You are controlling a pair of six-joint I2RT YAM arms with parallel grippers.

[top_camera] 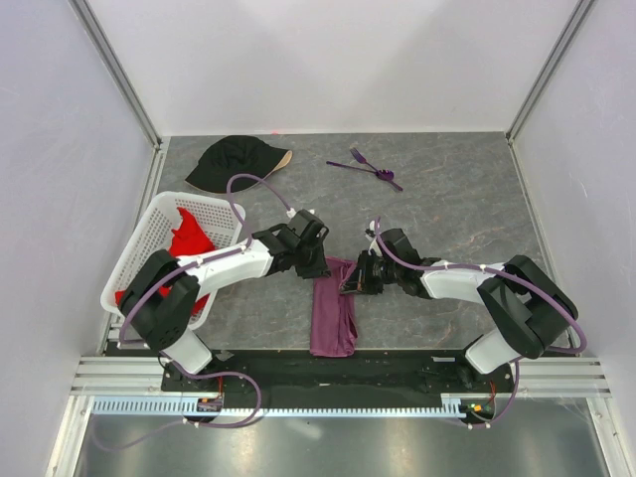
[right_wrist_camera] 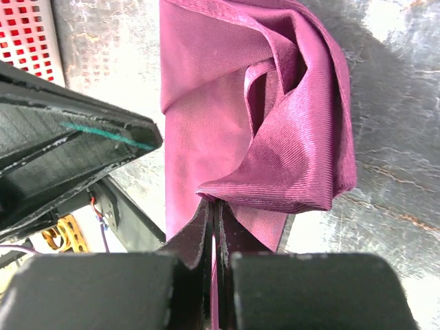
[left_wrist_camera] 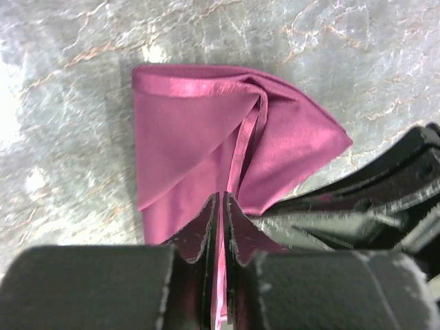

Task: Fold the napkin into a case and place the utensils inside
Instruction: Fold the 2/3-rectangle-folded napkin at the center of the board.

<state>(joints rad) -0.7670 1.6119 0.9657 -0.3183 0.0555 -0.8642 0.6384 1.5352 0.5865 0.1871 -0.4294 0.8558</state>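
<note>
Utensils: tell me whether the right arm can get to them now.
Not yet, likely: the right gripper is shut on the napkin. Nothing stands between it and the utensils once it lets go.

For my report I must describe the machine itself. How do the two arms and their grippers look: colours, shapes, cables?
The left arm and the right arm look alike: smooth white shells between bulky black joints. A purple cable loops along each. The left gripper and the right gripper are black, with flat fingers whose pad edges look frayed.

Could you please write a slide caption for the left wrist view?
Left pincer shut on an edge of the folded purple napkin on the grey table.
</note>
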